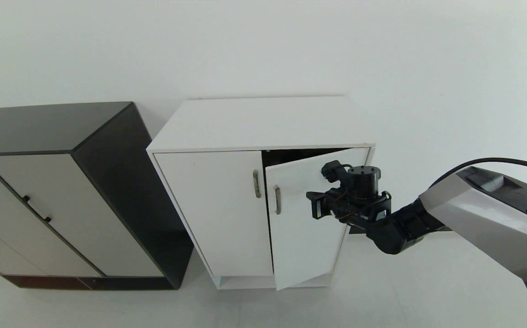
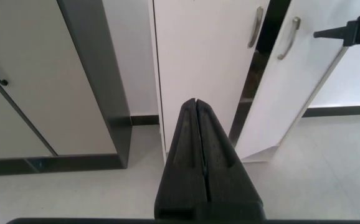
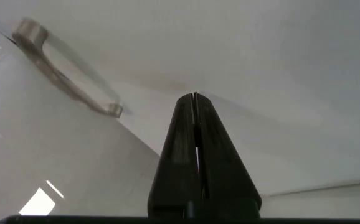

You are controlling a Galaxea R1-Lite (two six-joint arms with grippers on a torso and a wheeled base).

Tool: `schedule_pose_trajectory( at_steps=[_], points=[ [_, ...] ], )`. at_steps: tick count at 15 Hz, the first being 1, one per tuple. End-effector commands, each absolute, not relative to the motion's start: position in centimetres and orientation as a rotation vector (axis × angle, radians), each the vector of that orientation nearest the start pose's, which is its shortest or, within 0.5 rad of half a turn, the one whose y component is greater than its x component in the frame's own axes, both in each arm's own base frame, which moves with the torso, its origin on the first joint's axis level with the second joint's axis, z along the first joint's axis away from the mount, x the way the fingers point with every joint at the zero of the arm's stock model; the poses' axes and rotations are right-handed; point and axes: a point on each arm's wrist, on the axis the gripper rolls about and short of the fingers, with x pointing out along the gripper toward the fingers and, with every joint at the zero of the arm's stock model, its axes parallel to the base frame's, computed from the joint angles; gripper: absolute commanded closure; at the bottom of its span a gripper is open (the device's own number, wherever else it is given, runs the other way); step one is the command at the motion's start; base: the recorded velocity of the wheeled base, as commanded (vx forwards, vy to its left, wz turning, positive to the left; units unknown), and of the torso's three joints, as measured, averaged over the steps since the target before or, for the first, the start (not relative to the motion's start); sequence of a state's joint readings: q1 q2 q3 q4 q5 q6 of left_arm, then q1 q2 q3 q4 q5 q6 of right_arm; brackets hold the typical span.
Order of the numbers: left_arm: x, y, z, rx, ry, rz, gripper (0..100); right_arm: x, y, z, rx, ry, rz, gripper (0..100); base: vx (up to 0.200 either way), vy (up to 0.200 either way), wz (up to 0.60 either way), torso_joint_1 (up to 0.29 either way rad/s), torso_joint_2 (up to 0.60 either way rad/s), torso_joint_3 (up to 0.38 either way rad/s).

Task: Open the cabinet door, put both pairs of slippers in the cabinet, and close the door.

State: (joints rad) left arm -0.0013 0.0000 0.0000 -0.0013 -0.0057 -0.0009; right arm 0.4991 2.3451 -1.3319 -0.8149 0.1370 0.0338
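While the right gripper (image 1: 314,206) hangs in front of the white cabinet (image 1: 258,123) with its fingers pressed together and nothing between them, I count it as empty. It sits just beside the right door's handle (image 1: 277,199), on the hinge side. I cannot tell whether it touches the panel. The left gripper (image 2: 195,109) is likewise closed on nothing, held low and well back, facing the cabinet front.

The right door (image 1: 304,246) stands ajar, its free edge swung out from the left door (image 1: 213,214), with a dark gap showing along the top. I judge it a light, stiff board panel that should swing easily on its hinges. Its painted face looks smooth and likely slippery, so pushing flat against it would give me poor control. The better hold is the slim metal bow handle, upright near the free edge: hook a finger behind it, or slip a finger behind the open edge and draw outward along the door's arc.

The floor (image 1: 381,296) is pale and smooth, and the wall (image 1: 263,45) behind is plain white. A dark cabinet (image 1: 108,150) with pale doors stands just beside the white one on my left.
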Motion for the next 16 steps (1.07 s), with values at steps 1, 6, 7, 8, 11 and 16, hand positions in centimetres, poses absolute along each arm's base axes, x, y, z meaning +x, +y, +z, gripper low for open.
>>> schedule_pose_trajectory(
  at_steps=[1, 6, 7, 8, 11, 16],
  points=[
    [-2.3, 0.0, 7.6, -0.002, -0.002, -0.008, 100, 41.5, 22.8, 7.7, -0.004, 0.215, 0.628, 100, 0.000, 0.000, 0.00, 0.000, 0.00, 0.000],
    [-2.3, 0.0, 7.6, -0.002, -0.002, -0.008, 100, 42.9, 21.9, 6.8, 0.002, 0.214, 0.595, 100, 0.000, 0.000, 0.00, 0.000, 0.00, 0.000],
    [-2.3, 0.0, 7.6, -0.002, -0.002, -0.008, 100, 43.1, 21.9, 6.7, 0.002, 0.214, 0.594, 100, 0.000, 0.000, 0.00, 0.000, 0.00, 0.000],
    [-2.3, 0.0, 7.6, -0.002, -0.002, -0.008, 100, 43.2, 21.9, 6.4, 0.002, 0.215, 0.592, 100, 0.000, 0.000, 0.00, 0.000, 0.00, 0.000],
    [-2.3, 0.0, 7.6, -0.002, -0.002, -0.008, 100, 43.4, 21.9, 5.5, -0.001, 0.232, 0.590, 100, 0.000, 0.000, 0.00, 0.000, 0.00, 0.000],
    [-2.3, 0.0, 7.6, -0.003, -0.002, -0.008, 100, 44.1, 22.0, 6.1, 0.000, 0.222, 0.574, 100, 0.000, 0.000, 0.00, 0.000, 0.00, 0.000]
  ],
)
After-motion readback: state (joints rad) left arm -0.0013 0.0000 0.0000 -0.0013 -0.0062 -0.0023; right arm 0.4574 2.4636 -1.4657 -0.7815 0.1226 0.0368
